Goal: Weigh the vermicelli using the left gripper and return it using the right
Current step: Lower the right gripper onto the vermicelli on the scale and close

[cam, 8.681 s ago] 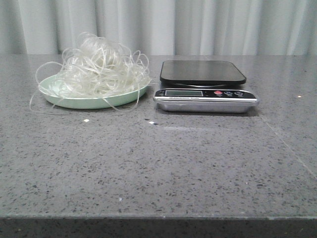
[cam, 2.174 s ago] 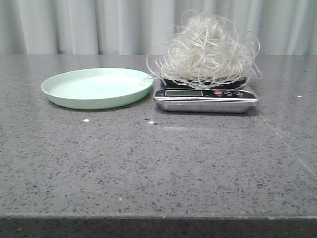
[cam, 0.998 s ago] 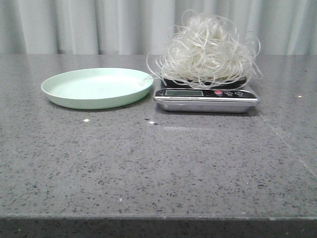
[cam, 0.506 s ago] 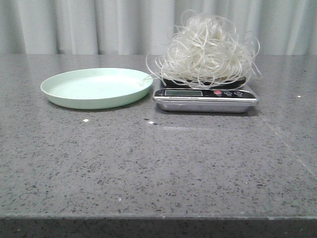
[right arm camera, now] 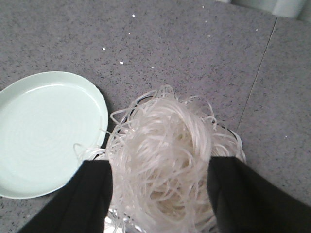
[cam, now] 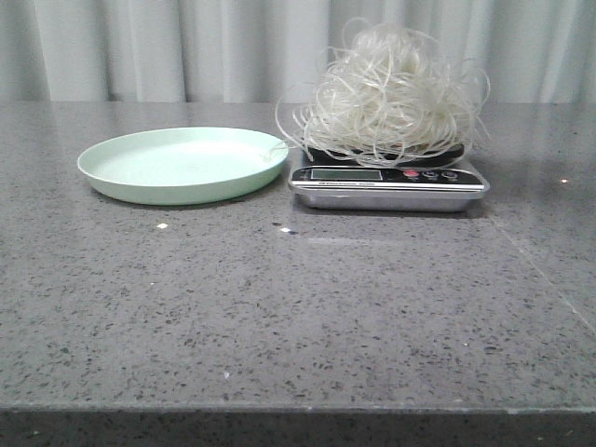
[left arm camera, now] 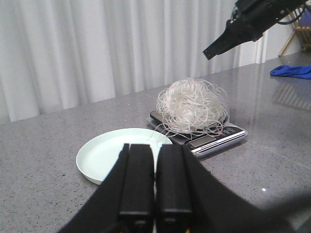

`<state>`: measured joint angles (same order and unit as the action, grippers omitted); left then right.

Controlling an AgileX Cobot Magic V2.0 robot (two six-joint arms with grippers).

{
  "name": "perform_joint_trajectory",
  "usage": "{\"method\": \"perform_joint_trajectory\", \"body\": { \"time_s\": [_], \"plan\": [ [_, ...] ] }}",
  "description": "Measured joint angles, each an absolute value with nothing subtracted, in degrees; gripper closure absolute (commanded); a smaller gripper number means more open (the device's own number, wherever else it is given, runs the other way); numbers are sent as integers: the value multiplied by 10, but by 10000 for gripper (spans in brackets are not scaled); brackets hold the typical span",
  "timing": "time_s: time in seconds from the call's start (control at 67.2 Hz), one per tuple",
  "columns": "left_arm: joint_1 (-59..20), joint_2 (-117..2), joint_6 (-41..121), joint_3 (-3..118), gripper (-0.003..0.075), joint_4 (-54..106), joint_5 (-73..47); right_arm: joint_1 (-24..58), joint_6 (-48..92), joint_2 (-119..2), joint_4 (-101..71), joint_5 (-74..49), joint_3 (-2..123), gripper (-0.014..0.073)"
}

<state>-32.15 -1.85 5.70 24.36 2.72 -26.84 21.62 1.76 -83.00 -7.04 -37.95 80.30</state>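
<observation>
The vermicelli (cam: pixel 389 93) has crossed over: it was heaped on the plate at the start, and for the last couple of seconds it has sat on the scale, barely shifting. On the wide grey speckled table (cam: pixel 298 307) in the front view, the pale green plate (cam: pixel 182 164) lies bare at about ten o'clock, and the scale (cam: pixel 386 177) stands just beside it at about one o'clock, with a loose strand or two reaching over toward the plate's rim. The fluffy whitish heap covers the black weighing pad and spills past its edges, while the silver front with display and buttons stays clear. Neither arm shows in the front view. From the left wrist, the left gripper (left arm camera: pixel 154 191) has its two dark fingers (left arm camera: pixel 136 179) pressed close together with nothing between them, held back on the near side of the plate (left arm camera: pixel 121 155), well apart from the vermicelli (left arm camera: pixel 193 107). From the right wrist, the right gripper (right arm camera: pixel 158 194) is spread wide, its dark fingers (right arm camera: pixel 90 199) straddling the vermicelli (right arm camera: pixel 165 165) on either side above the scale; whether they touch the strands I cannot tell.
</observation>
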Motion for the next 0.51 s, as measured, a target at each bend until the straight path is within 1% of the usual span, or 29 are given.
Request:
{"method": "perform_joint_trajectory", "body": {
  "time_s": [0.238, 0.506],
  "plan": [
    [-322, -19, 57, 244, 593, 27, -268, 223, 18, -952, -69, -444, 899, 68],
    [-322, -19, 57, 244, 593, 27, -268, 228, 31, -1030, -57, -488, 925, 76]
  ]
}}
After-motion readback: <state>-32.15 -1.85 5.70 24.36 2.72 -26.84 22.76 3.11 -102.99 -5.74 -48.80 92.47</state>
